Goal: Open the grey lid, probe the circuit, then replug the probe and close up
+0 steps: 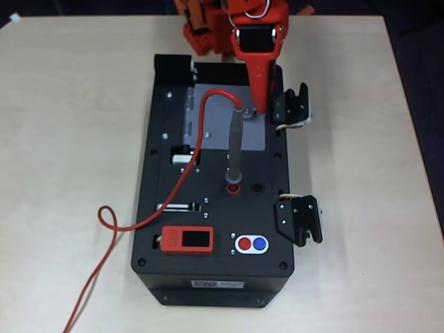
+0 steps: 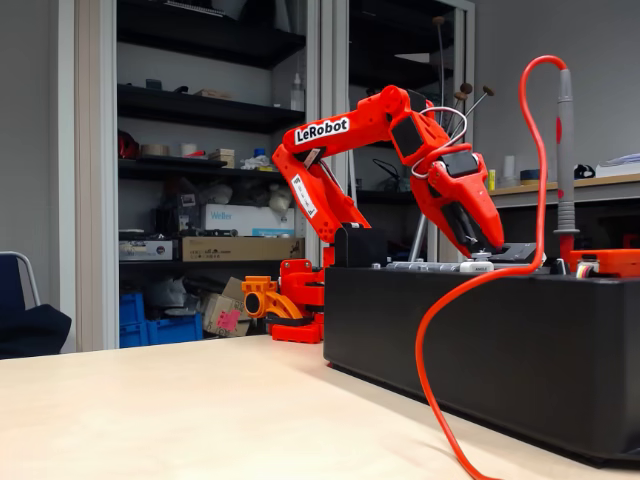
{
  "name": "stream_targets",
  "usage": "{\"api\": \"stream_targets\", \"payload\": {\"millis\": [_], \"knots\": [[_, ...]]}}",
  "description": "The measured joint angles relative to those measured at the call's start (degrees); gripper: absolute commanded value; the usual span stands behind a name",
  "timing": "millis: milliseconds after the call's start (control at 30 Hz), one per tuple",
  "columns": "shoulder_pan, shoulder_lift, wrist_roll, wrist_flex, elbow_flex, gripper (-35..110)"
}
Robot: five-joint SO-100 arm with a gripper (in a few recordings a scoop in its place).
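Overhead view: gripper (image 1: 254,111) came in from 12 o'clock, tips down on the grey lid (image 1: 215,128) near its right edge, by the knob; lid lay flat, closed. Probe (image 1: 235,149) stood plugged in the red socket at approx 6 o'clock from the tips, just beside.

Fixed view: fingertips (image 2: 492,243) touched lid level; probe upright at 3 o'clock. Jaw gap: small.

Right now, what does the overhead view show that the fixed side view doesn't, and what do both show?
Overhead: the flat light grey metal lid lying closed, the red display module and the red and blue buttons.

Side: the slim grey probe standing upright, and shelves behind.

Both: the red gripper down at the lid, the thin red cable, the black box.
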Motion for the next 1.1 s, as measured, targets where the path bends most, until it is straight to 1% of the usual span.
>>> {"api": "stream_targets", "payload": {"millis": [300,467,933,1100], "knots": [[1.8,-3.0,-0.3,-1.2,-2.4,0],[2.8,-3.6,-0.3,-0.7,-4.7,0],[5.8,-9.2,-0.4,17.5,-26.4,0],[8.8,-9.3,0.5,20.0,-30.8,0]]}}
